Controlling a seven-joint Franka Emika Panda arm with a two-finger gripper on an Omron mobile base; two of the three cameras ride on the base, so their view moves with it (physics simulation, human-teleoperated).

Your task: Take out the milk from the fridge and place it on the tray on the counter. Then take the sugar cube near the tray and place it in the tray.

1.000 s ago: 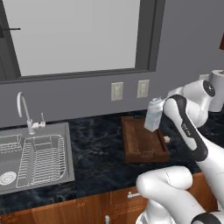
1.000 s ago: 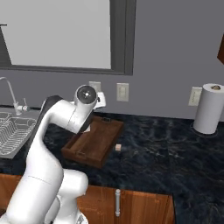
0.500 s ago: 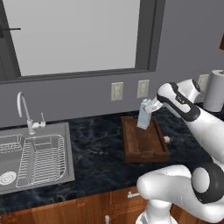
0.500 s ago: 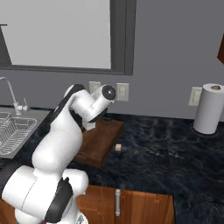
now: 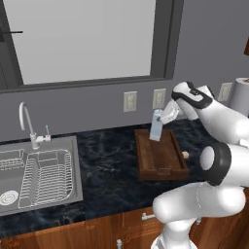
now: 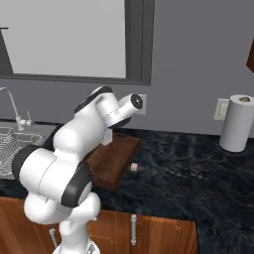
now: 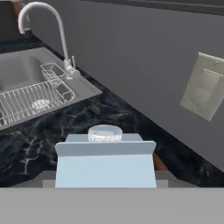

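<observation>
The milk (image 5: 156, 125), a pale blue-grey carton with a gabled top, hangs tilted just above the far end of the dark wooden tray (image 5: 163, 160). My gripper (image 5: 164, 118) is shut on it from the right side. In the hand view the milk (image 7: 106, 168) fills the lower middle, cap up, and hides the fingertips. The tray (image 6: 113, 161) lies on the black marbled counter (image 6: 198, 173). The sugar cube (image 5: 185, 154) sits on the counter just right of the tray, and the sugar cube (image 6: 133, 167) also appears beside the tray's edge. The fridge is out of view.
A steel sink (image 5: 39, 175) with a wire rack and a faucet (image 5: 26, 124) lies left of the tray. A paper towel roll (image 6: 237, 124) stands at the right by the wall. Wall outlets (image 5: 130, 101) sit behind the tray, under a window.
The arm has shifted the carton a little leftward above the tray's far end. The grip has not changed.
</observation>
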